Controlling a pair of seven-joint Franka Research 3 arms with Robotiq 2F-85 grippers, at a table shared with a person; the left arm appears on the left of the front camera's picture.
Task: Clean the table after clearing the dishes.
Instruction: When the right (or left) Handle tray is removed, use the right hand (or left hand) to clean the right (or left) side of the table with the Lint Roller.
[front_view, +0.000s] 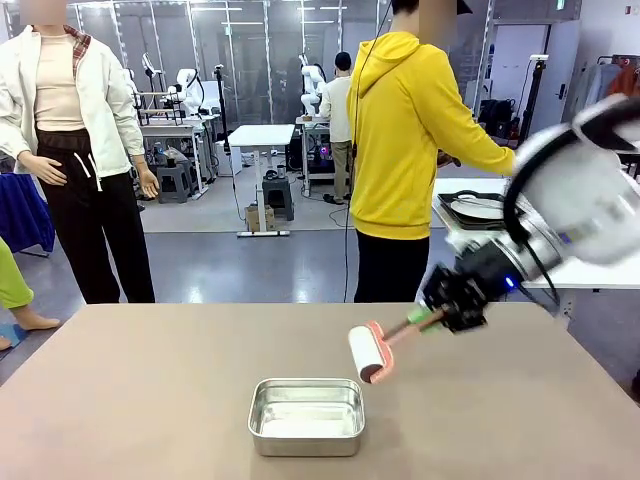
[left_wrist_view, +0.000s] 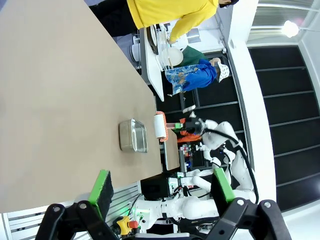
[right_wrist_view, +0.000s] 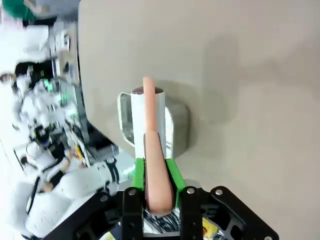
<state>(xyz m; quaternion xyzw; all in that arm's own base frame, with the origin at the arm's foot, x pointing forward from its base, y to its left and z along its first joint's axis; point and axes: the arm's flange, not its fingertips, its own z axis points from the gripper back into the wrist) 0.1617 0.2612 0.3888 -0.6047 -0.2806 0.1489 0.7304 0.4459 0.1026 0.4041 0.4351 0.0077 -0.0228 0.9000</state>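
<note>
My right gripper (front_view: 428, 321) (right_wrist_view: 158, 176) is shut on the salmon handle of a lint roller (front_view: 365, 353) (right_wrist_view: 148, 112), whose white roll hangs just above the taupe table (front_view: 120, 380) (right_wrist_view: 235, 55), over the far right corner of the steel pan (front_view: 306, 415). The left gripper (left_wrist_view: 161, 187) is open with nothing between its green pads, high above the table (left_wrist_view: 50, 75), looking across at the roller (left_wrist_view: 160, 126). The dishes (front_view: 478, 208) (left_wrist_view: 170, 55) lie on the white side table at the right, where a person in a yellow hoodie (front_view: 405, 120) stands turned away.
The square steel pan (left_wrist_view: 133, 136) (right_wrist_view: 179, 125) sits near the table's front middle. The white side table (front_view: 600, 265) stands beyond the right corner. Bare tabletop stretches left and right of the pan.
</note>
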